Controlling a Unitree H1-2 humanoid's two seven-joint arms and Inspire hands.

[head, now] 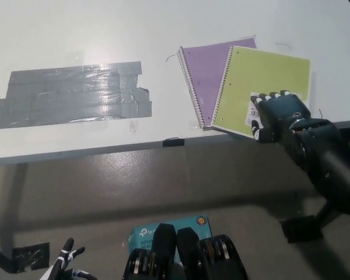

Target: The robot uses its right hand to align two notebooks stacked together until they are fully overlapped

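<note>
The black right hand [278, 114] is pressing flat on the near right corner of the green notebook [262, 87], its fingers spread apart and lying on the cover rather than gripping anything. The green notebook is lying on top of the purple notebook [206, 73], near the front edge of the white tabletop [105, 35] and toward its right side. The two notebooks are only partly overlapping: the green one is sitting shifted to the right and turned slightly, so a wide strip of the purple cover is showing along its left side, with the purple notebook's spiral binding running along that left edge. The green notebook's own spiral is lying across the purple cover, and its near edge is reaching just about to the front edge of the tabletop. A white barcode label on the green cover is showing just beside the fingertips [260, 100]. A large patch of grey tape [76, 92] is lying stuck on the left part of the tabletop, well apart from the notebooks. The white left hand [67, 262] is hanging low at the bottom left, below the tabletop, with its fingers apart and holding nothing.
</note>
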